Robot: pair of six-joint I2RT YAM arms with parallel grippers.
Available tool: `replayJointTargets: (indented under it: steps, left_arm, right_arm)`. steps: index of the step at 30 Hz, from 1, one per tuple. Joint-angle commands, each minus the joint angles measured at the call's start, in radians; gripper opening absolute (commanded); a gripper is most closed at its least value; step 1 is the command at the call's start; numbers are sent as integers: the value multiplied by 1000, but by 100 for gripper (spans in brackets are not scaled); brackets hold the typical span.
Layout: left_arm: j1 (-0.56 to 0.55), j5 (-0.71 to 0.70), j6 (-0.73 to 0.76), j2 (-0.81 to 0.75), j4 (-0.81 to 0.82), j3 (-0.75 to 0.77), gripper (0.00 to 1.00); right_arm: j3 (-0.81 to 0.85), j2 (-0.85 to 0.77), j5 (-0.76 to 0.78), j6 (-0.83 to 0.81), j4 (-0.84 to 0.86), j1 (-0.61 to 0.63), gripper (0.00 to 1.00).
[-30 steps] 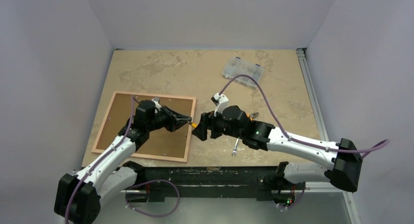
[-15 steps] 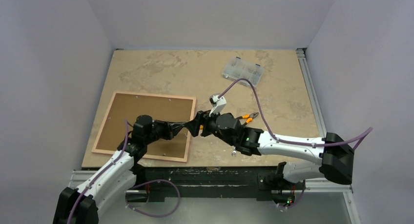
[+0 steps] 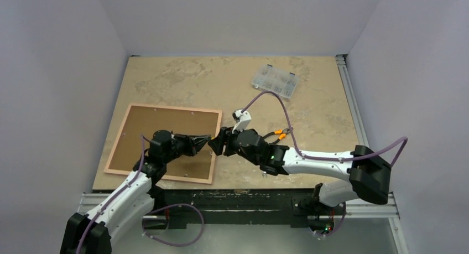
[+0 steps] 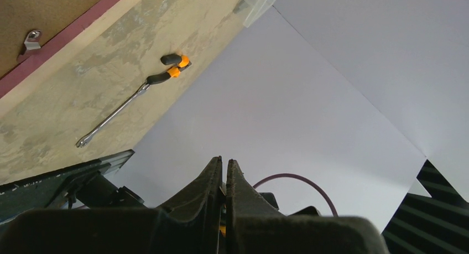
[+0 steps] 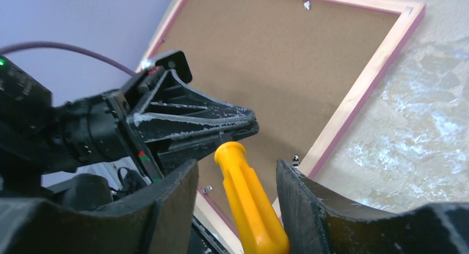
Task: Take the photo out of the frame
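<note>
The pink frame [image 3: 177,107] lies face down on the left of the table, with the brown backing board [image 3: 166,133] upward. The photo's printed side is hidden. My left gripper [image 3: 208,139] hovers over the frame's right edge, shut, with a yellow screwdriver handle [image 5: 246,204] sticking out from its tips [image 5: 251,124]. My right gripper [image 5: 236,165] faces it from the right, tip to tip. Its fingers are open on either side of that handle, with a gap showing on both sides. In the left wrist view the left gripper [image 4: 224,161] has its fingers pressed together.
Small metal clips [image 5: 295,160] sit along the frame's inner edge. A silver tool with an orange-and-black grip [image 4: 133,96] lies on the table right of the frame, partly under my right arm. A clear plastic parts box [image 3: 275,81] stands at the back right.
My right gripper has slid left until its fingers bracket the yellow handle, and its jaws have narrowed. The left arm drew back early on, then held still.
</note>
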Motion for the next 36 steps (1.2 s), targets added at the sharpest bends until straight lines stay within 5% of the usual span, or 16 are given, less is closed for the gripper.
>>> replayJointTargets:
  steps: [1, 4, 8, 17, 21, 24, 26, 30, 32, 36]
  left_arm:
    - [7, 15, -69, 13, 54, 18, 0]
    - [7, 8, -61, -5, 26, 21, 0]
    - [7, 3, -61, -12, 21, 17, 0]
    - [7, 13, -59, -2, 39, 15, 0]
    - [7, 15, -56, -9, 39, 11, 0]
    - [7, 17, -50, -23, 27, 6, 0]
    - [7, 17, -15, -44, -20, 18, 1]
    - [9, -42, 238, -118, -404, 135, 73]
    - [12, -112, 391, -153, -587, 200, 91]
    - [16, -299, 650, -246, -843, 284, 96]
  right_arm:
    - [60, 36, -34, -18, 37, -2, 48]
    - [41, 18, 4, -21, 42, -2, 39]
    - [29, 25, 13, -10, 62, -2, 46]
    - [31, 37, 12, -4, 106, -9, 37]
    - [41, 48, 6, -4, 101, -11, 28]
    - [47, 54, 2, -5, 93, -16, 4]
    - [52, 54, 0, -21, 77, -17, 0]
    - [35, 24, 13, -76, 36, -22, 0]
    - [21, 1, -15, -103, 10, -39, 0]
    - [35, -7, -156, -146, -117, -114, 0]
